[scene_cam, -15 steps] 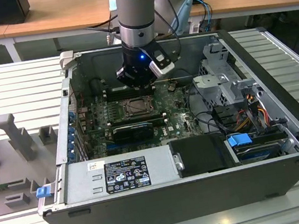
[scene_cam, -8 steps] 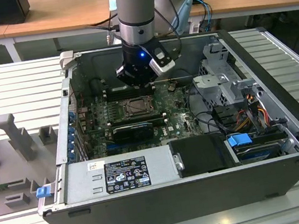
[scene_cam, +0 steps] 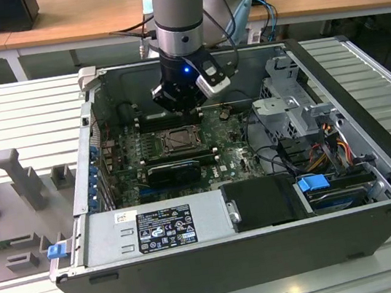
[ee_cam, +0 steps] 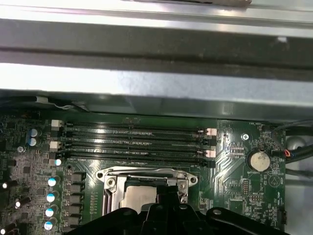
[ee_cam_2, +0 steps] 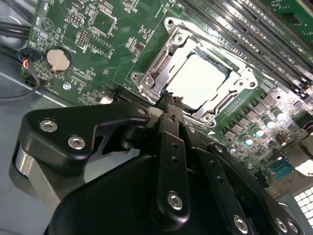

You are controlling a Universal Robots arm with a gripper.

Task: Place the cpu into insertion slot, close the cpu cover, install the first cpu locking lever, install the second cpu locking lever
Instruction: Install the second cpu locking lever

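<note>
**A:** Where did you have the arm at that frame?

**B:** In the exterior view the gripper (scene_cam: 180,104) hung inside the open computer case (scene_cam: 375,164), just above the motherboard (scene_cam: 234,159), over the far edge of the insertion slot (scene_cam: 178,141). Nothing was in its grasp.

**A:** Fingers?

**B:** In the second wrist view you saw the fingers (ee_cam_2: 172,110) brought together into one narrow black tip, no gap visible between them. The tip sat right at the socket's edge; whether it touched metal, I couldn't tell.

**A:** And the cpu?

**B:** The cpu (ee_cam_2: 199,81) was already seated in the insertion slot (ee_cam_2: 234,68), pale face up, flat. In the first wrist view the cpu (ee_cam: 138,198) showed partly, with the gripper body covering its near side.

**A:** Cover?

**B:** The cpu cover (ee_cam_2: 156,66) lay down over the chip as a silvery frame, the chip's face showing through its cut-out. The same frame, the cpu cover (ee_cam: 146,174), was seen in the first wrist view just beside the memory slots (ee_cam: 132,142).

**A:** Levers?

**B:** Couldn't tell their position from what you had.

**A:** Anything else near?

**B:** A coin cell battery (ee_cam_2: 57,59) sat on the board, well apart from the socket. In the exterior view a blue light (scene_cam: 186,68) glowed on the wrist.
</note>
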